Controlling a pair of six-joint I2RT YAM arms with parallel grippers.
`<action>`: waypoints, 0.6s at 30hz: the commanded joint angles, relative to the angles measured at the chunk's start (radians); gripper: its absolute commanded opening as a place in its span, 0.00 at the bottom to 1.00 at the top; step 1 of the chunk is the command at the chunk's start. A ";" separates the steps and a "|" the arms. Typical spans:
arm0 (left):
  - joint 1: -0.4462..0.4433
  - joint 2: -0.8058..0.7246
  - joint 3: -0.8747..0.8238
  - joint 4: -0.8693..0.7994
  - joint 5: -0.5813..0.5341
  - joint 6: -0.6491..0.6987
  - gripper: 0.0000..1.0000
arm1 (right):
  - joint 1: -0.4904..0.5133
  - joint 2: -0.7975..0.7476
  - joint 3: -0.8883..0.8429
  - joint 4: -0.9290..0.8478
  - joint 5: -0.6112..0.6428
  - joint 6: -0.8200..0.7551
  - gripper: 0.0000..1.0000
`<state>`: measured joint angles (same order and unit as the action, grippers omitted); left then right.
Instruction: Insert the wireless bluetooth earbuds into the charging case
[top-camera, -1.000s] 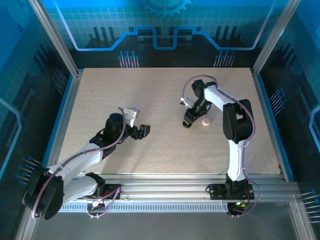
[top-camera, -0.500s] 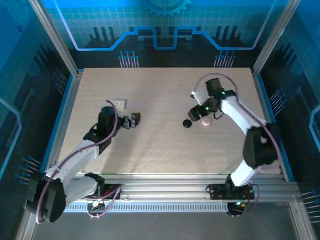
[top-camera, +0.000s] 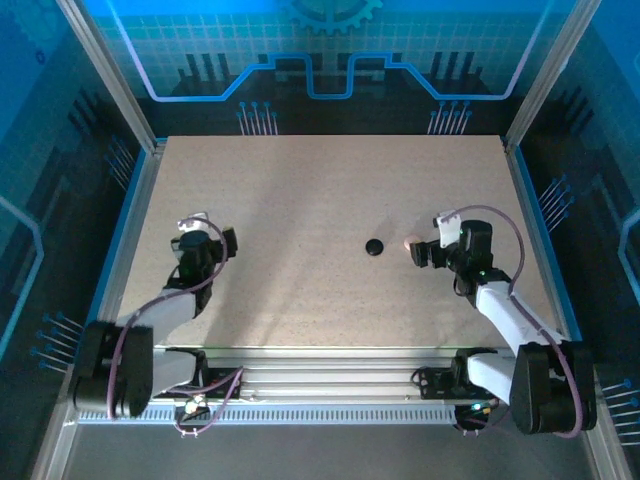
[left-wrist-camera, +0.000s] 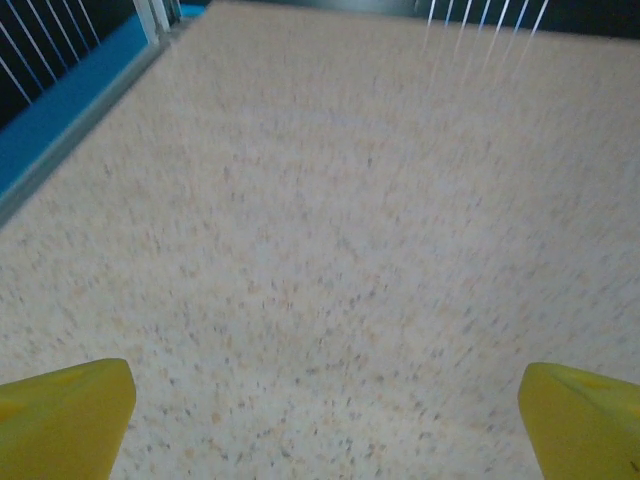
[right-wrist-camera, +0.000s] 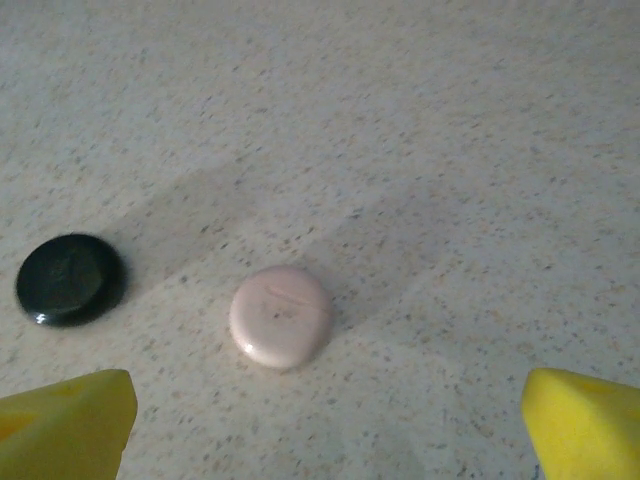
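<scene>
- Both arms have pulled back towards their bases since a second ago. In the top view, the left gripper (top-camera: 222, 243) has gone off to the left side of the table (top-camera: 300, 180). The right gripper (top-camera: 422, 252) has backed off the two round cases it was working over.
- Also from the top, the black case (top-camera: 374, 246) lies a little beyond the right gripper's tips. The pink case (top-camera: 409, 243) sits just in front of them, not touching.
- On the left wrist, the left gripper (left-wrist-camera: 325, 420) has its yellow fingers spread wide with bare tabletop ahead of it. It's out of play.
- On the right wrist, the right gripper (right-wrist-camera: 330, 415) has its fingers wide apart and holds nothing. The pink case (right-wrist-camera: 281, 315) lies close ahead, slightly left of centre. The black case (right-wrist-camera: 70, 279) is further off to the tool's left.
- Both lids look shut, so the earbuds, if they're in, are hidden. This looks like the retreat after the last closing.
- If anything is left to do, the next move calls for a fresh reach forward and a lid opened first.
</scene>
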<state>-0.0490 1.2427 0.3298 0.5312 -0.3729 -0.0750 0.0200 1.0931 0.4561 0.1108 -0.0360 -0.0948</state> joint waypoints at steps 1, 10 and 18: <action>0.014 0.100 -0.010 0.303 0.058 0.011 0.99 | -0.019 -0.019 -0.081 0.273 0.030 0.035 1.00; 0.028 0.315 0.026 0.460 0.113 0.037 0.99 | -0.020 0.125 -0.131 0.530 0.049 0.082 1.00; 0.023 0.310 0.029 0.442 0.115 0.041 0.99 | 0.048 0.390 -0.062 0.690 0.076 0.069 1.00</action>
<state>-0.0345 1.5471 0.3450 0.9283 -0.2783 -0.0460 0.0288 1.3968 0.3740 0.6689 0.0048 -0.0216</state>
